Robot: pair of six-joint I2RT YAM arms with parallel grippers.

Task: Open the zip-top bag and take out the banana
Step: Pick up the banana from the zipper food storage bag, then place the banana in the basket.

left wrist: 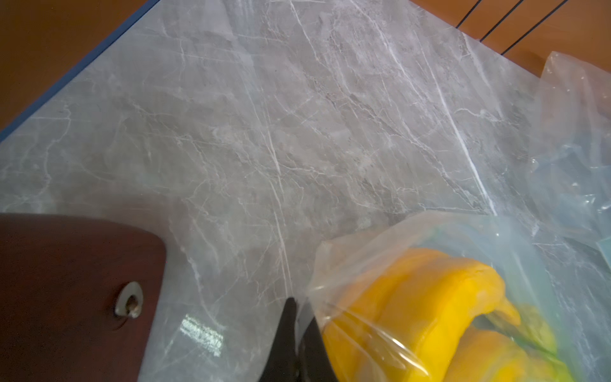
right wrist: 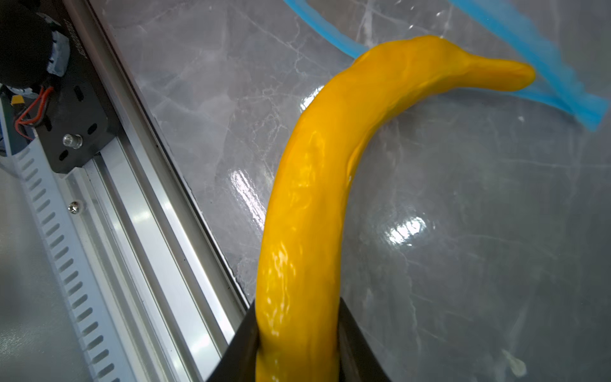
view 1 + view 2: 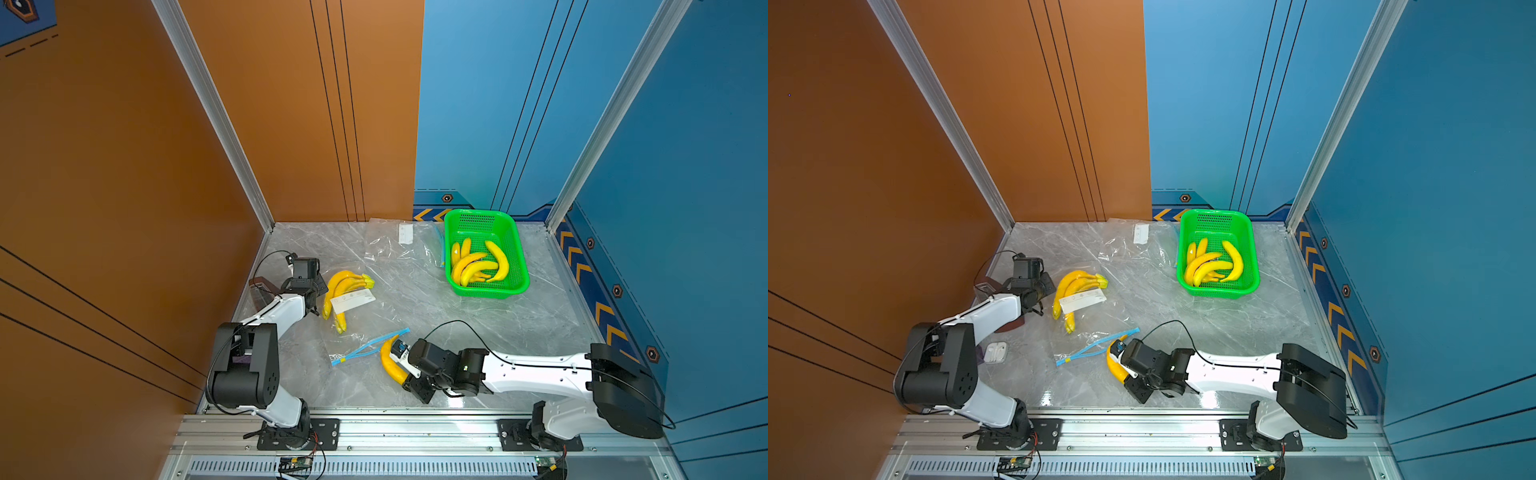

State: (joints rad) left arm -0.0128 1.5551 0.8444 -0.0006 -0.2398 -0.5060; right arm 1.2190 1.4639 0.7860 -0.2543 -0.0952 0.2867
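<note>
The right hand [image 2: 297,344] was closed tight on 1 yellow banana [image 2: 317,185], with a black finger on each side of its thick end. That banana was out of the zip-top bag [image 3: 365,323] and low over the gray surface [image 3: 457,332], on the robot's side of it. I could not tell if the banana touched the surface. Its thin tip pointed at the blue zip [image 3: 370,344] and was just beside it. The zip was open in a long gap. The left hand [image 1: 297,334] was shut on a corner of the same bag and pinched the clear plastic between its 2 fingers. Inside the bag lay a bunch of bananas [image 3: 343,284], partly under a white label [image 3: 353,300]. In both top views, a green basket [image 3: 490,293] stood at the far right of the surface, well apart from both hands. It held more loose bananas [image 3: 473,266]. Another clear bag [image 3: 395,245] lay flat just beside the basket, with no fruit in it.
</note>
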